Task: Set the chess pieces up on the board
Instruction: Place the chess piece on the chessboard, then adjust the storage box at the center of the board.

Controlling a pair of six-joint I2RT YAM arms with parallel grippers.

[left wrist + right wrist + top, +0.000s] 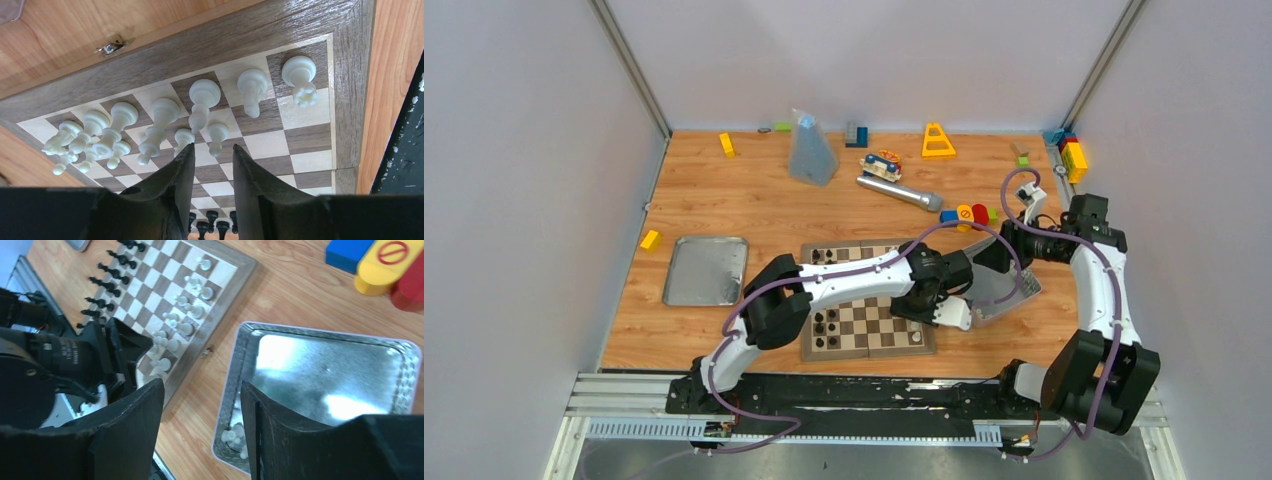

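White end of the board [310, 30]. The left gripper [213, 150] hovers low over it, jaws part-spread and empty. A pawn [216, 136] stands just ahead of the fingertips, apart from them. The white pieces [204, 92] stand in two ranks at this edge. The back rank looks nearly or wholly filled, while the pawn rank shows bare squares toward the corner rook [300, 80]. The black pieces [102, 287] line the opposite edge. The right gripper [202, 387], jaws spread and empty, hangs above the tin [320, 365], where a few loose pieces [234, 436] lie in one corner. Step in hand, as judged: placing white pawns. The next move calls for rising clear of the neighbouring pieces, then fetching a loose piece for a bare square.
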